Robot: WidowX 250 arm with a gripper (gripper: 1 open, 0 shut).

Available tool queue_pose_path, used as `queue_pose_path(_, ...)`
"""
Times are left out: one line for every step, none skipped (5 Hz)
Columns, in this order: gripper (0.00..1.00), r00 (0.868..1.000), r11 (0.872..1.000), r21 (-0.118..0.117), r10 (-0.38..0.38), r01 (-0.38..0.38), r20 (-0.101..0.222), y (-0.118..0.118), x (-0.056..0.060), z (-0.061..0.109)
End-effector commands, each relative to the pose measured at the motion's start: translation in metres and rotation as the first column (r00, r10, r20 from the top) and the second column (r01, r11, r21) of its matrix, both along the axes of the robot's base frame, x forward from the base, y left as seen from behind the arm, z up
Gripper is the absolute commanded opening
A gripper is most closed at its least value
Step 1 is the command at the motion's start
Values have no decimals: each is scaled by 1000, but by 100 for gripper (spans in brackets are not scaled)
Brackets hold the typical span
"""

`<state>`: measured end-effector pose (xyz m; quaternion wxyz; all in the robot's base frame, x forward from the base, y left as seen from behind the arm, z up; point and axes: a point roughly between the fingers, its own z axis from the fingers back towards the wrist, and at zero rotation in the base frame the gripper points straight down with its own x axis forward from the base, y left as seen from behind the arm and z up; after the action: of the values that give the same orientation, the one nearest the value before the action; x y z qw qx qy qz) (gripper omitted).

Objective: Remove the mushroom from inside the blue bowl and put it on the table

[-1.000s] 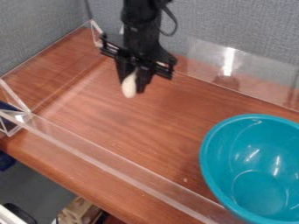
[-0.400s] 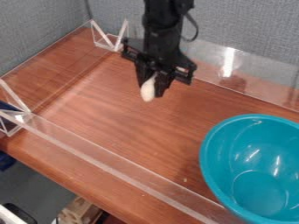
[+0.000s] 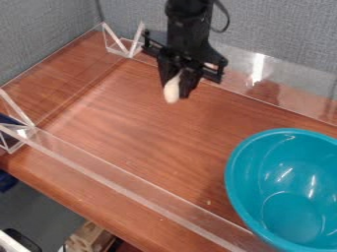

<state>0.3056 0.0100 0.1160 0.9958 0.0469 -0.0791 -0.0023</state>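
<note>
grey textured walls back the reddish wood surface. the tool is pinched closed on the mushroom, pale stem showing, held clear of the blue bowl. best to lower it gently, upright if possible, and release only once it touches wood. bare wood between bowl and left-hand acrylic wall gives room; avoid both rims.

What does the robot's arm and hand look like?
The arm is black, and a thin dark cable loops out beside it near the top. The gripper is black too, chunky with blocky parts sticking out at the sides. I can't make out any markings.
</note>
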Motion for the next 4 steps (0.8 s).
queue_pose_path(0, 996, 1000, -4, -13, 13, 91, 2, 11, 29)
queue_pose_path(0, 998, 1000, -8, -14, 15, 60, 2, -18, 26)
queue_pose_path(0, 1000, 1000, -11, -15, 15, 24, 5, -39, 12)
queue_pose_path(0, 1000, 1000, -14, -17, 17, -14, 5, -49, -7)
